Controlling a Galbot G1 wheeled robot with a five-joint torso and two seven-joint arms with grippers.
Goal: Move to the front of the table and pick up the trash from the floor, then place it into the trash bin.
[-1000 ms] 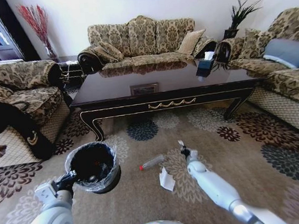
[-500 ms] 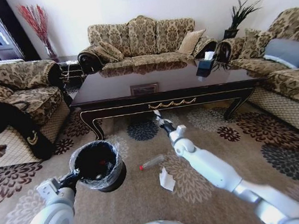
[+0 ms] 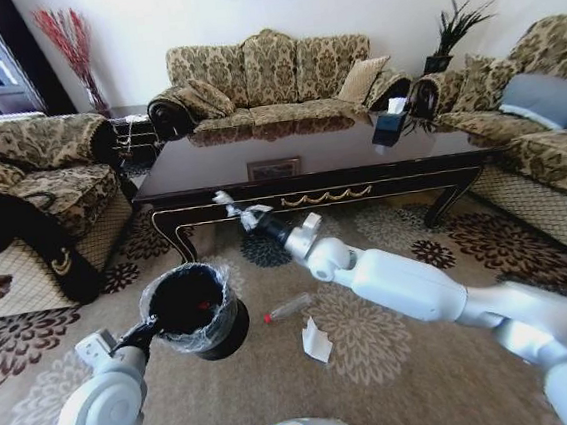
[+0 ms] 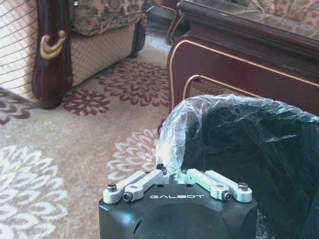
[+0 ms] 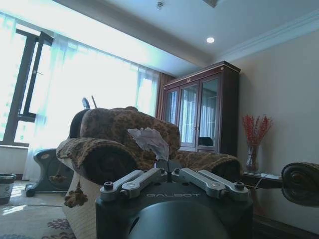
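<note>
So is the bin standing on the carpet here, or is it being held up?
Held up and tilted: the left gripper is shut on the trash bin at its bag-lined rim, with the opening leaning toward the table.

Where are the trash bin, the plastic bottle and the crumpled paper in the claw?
trash bin (image 3: 227, 330): head view, black outer wall.
plastic bottle (image 3: 292, 305): head view, clear body on the carpet.
crumpled paper (image 5: 149, 141): right wrist view, middle of the wad.

Glossy white rounded arms end in black wrist housings lettered GALBOT, with screwed silver fingers (image 4: 141, 183).
</note>
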